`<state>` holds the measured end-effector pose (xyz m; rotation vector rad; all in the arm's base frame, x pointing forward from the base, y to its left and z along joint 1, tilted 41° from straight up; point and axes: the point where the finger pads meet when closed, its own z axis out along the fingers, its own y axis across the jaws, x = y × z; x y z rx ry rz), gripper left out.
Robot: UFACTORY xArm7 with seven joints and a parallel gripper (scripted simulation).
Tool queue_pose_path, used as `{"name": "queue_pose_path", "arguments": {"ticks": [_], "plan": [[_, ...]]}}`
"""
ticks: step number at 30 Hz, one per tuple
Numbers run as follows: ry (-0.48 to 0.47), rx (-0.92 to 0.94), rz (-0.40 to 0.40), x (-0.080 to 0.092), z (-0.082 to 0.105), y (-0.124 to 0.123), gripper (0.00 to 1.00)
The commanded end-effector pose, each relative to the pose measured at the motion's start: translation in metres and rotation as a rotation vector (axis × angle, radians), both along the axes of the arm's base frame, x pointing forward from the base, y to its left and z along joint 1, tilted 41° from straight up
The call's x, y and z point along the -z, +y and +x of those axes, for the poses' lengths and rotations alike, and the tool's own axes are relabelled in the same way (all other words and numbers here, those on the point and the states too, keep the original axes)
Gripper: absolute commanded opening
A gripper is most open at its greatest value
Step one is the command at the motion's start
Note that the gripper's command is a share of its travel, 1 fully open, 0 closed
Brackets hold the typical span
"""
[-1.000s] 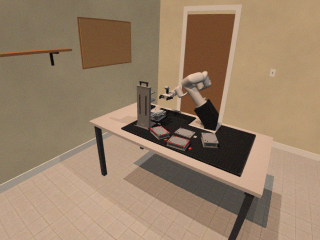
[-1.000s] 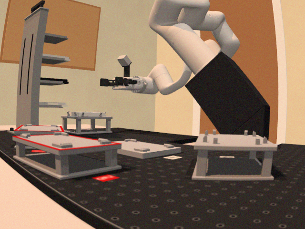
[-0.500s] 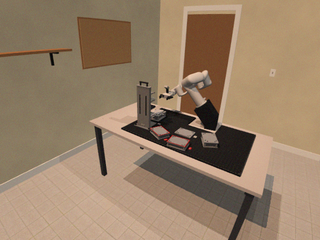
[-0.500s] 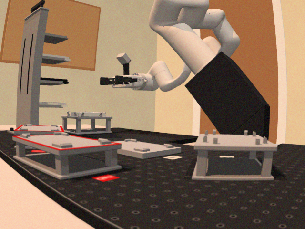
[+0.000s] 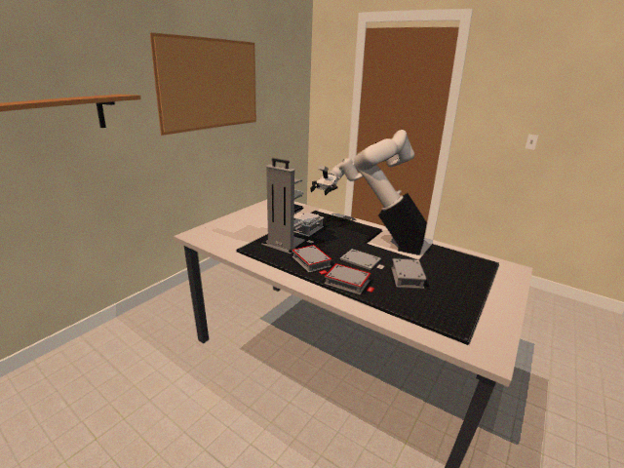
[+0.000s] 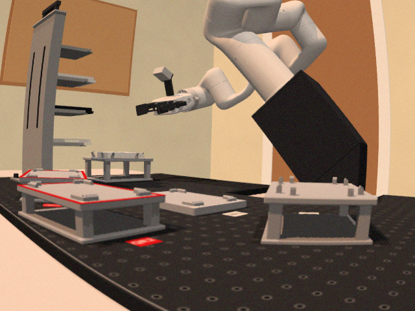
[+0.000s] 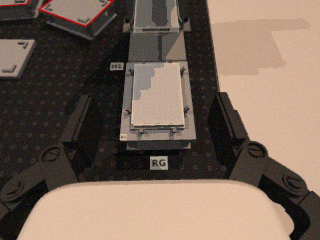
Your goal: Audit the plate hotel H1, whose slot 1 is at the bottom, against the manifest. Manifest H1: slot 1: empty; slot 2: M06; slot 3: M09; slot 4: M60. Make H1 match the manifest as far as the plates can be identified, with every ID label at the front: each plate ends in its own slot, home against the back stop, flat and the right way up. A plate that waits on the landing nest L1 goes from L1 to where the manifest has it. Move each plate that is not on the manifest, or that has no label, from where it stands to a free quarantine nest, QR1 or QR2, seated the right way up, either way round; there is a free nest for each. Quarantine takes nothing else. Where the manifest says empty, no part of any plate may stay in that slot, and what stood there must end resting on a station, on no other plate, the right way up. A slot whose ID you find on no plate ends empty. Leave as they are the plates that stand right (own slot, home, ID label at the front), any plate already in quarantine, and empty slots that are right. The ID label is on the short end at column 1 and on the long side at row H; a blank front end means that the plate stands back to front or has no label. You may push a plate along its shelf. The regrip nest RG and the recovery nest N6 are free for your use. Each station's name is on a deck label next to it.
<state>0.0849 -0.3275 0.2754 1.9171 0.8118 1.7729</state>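
The plate hotel H1 [image 5: 280, 206] stands at the mat's left end; it also shows in the exterior view [image 6: 40, 90] and at the top of the wrist view [image 7: 156, 15]. Its second level [image 6: 72, 110] looks dark; the other three levels look light grey, and I cannot read any label. A pale plate [image 7: 157, 95] [image 6: 117, 155] sits flat on the raised RG nest just in front of the hotel. My gripper [image 6: 147, 108] is open and empty, held tilted downward in the air above and behind that nest, apart from the plate. In the wrist view its fingers frame the plate from above.
Two red-edged quarantine nests [image 6: 87, 194] [image 6: 50, 174] stand near the mat's front edge, with no plate on them. A low flat nest [image 6: 201, 201] lies in the middle and a raised nest with pins [image 6: 320, 197] stands at the right. The robot's black base [image 6: 311, 133] is behind.
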Motion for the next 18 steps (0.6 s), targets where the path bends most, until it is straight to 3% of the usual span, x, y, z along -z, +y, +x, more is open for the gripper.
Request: {"name": "queue_pose_path", "arguments": {"ticks": [1,18], "plan": [[0.039,0.034,-0.009,-0.0007,-0.0004,0.0,1.0],[0.226,0.196,-0.044,-0.0007,-0.0004,-0.0001,1.0]]}}
